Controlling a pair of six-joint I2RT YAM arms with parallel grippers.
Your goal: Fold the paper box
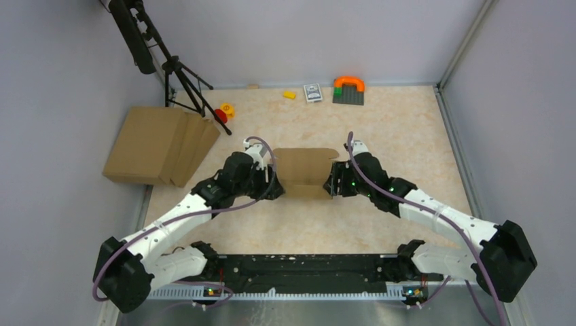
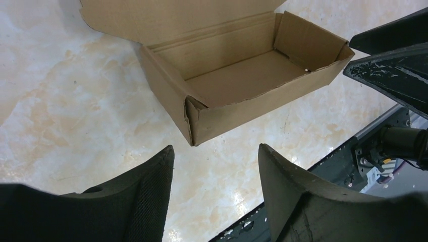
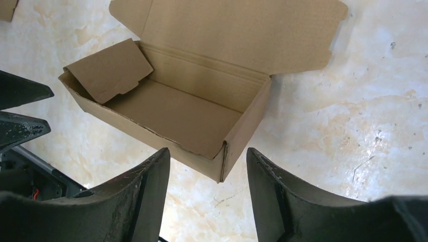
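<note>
The paper box (image 1: 306, 173) is a small brown cardboard box standing on the table, walls up, its lid flap lying open toward the far side. It shows in the left wrist view (image 2: 242, 85) and the right wrist view (image 3: 176, 111), where one end flap leans inward. My left gripper (image 1: 280, 188) is open and empty at the box's left near corner; its fingers straddle the air just short of that corner (image 2: 216, 151). My right gripper (image 1: 331, 185) is open and empty at the right near corner, whose tip lies between the fingers (image 3: 208, 154).
A pile of flat brown cardboard (image 1: 159, 145) lies at the far left beside a black tripod (image 1: 178, 68). Small toys, a card deck (image 1: 312, 92) and a grey plate with an orange arch (image 1: 348, 89) sit along the far wall. A black rail (image 1: 306, 268) runs along the near edge.
</note>
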